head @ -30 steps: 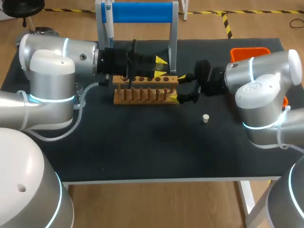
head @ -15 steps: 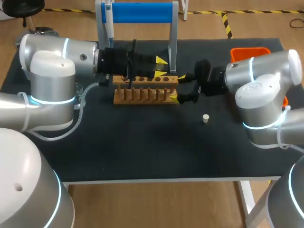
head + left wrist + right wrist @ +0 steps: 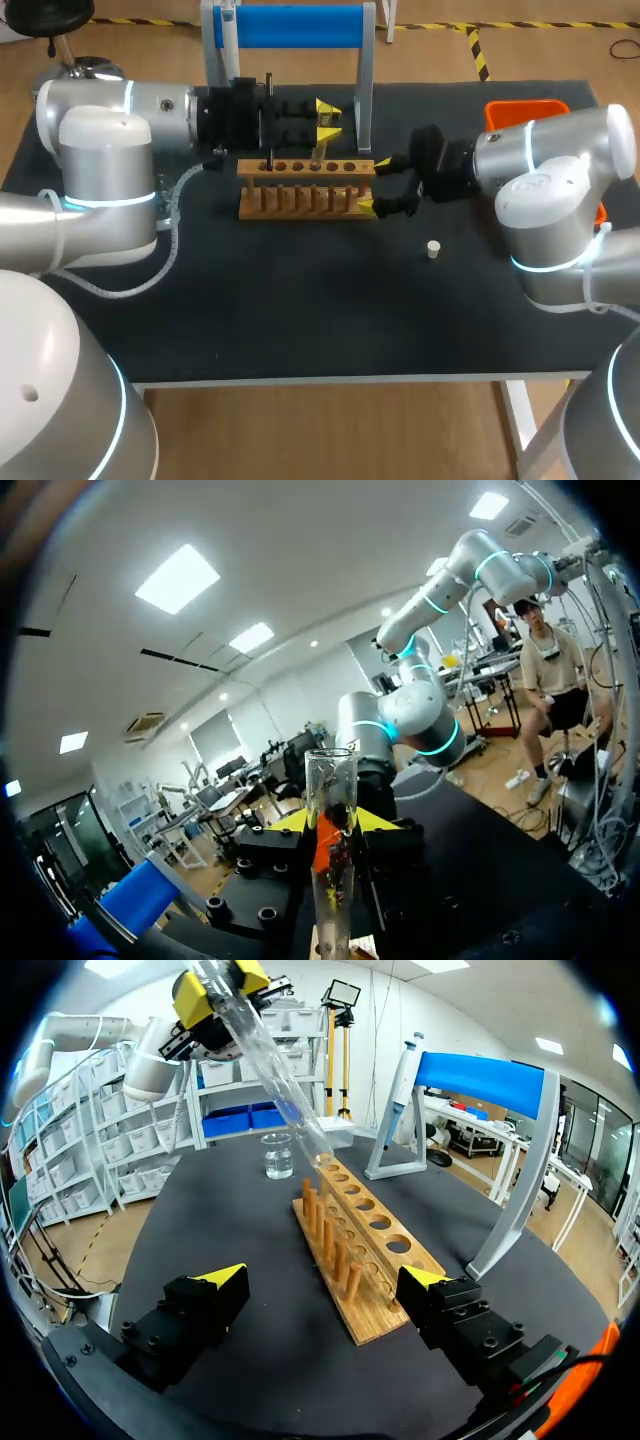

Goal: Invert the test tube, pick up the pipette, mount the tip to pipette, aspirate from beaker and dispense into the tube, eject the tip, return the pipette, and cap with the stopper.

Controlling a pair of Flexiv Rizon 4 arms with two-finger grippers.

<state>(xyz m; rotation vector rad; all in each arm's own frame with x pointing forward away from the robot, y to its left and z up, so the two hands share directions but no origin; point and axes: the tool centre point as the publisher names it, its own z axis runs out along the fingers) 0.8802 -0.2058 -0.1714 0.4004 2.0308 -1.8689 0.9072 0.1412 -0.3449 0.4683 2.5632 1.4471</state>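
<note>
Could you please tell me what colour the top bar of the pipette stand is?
The top bar is bright blue, clearest in the head view.

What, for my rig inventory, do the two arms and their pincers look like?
The left arm and right arm have rounded silver-grey shells, glowing pale-blue rings at the joints and black wrist sections. A pale hose loops along the left arm. The left pincer and right pincer are black with yellow tips.

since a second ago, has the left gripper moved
Yes. The left gripper, holding the test tube, has shifted away from the rack, toward the blue stand.
</note>
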